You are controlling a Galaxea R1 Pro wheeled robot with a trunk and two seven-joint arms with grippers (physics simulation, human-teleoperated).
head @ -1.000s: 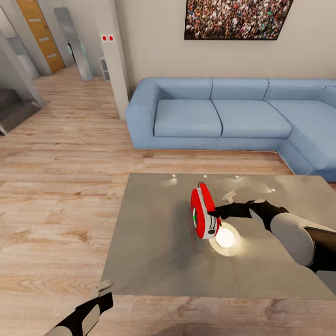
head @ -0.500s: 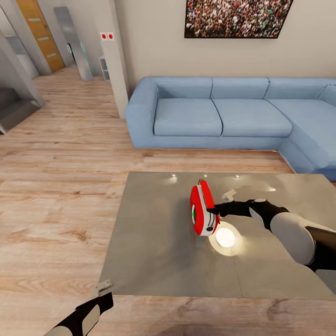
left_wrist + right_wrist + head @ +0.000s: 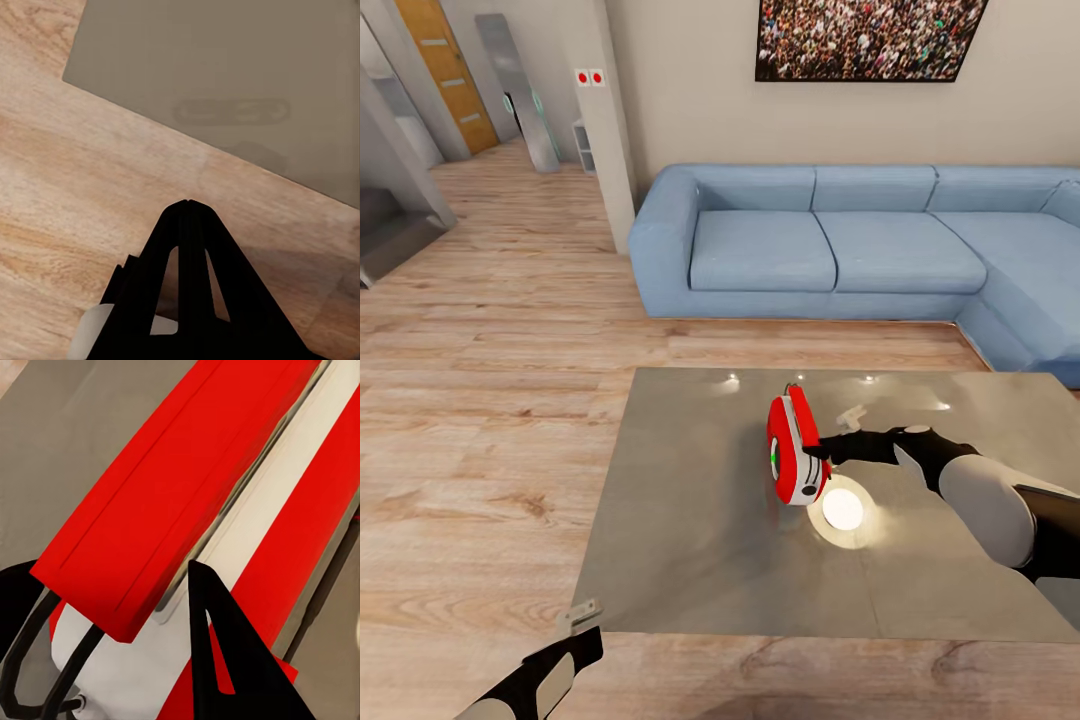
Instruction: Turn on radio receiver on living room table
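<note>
The right hand (image 3: pixel 822 457) seemingly pinches the radio receiver (image 3: pixel 793 451) mid-counter (image 3: pixel 690 540); the left hand (image 3: pixel 187 204), fingers pressed together, hangs at seven o'clock.

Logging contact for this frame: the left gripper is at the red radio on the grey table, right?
No, it is the right gripper at the radio on the table, as the head view shows. The left gripper hangs off the table's near corner.

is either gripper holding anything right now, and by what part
Nothing is clearly held. The right gripper touches the radio receiver at its side; a grip cannot be told. The left gripper is shut, empty.
</note>
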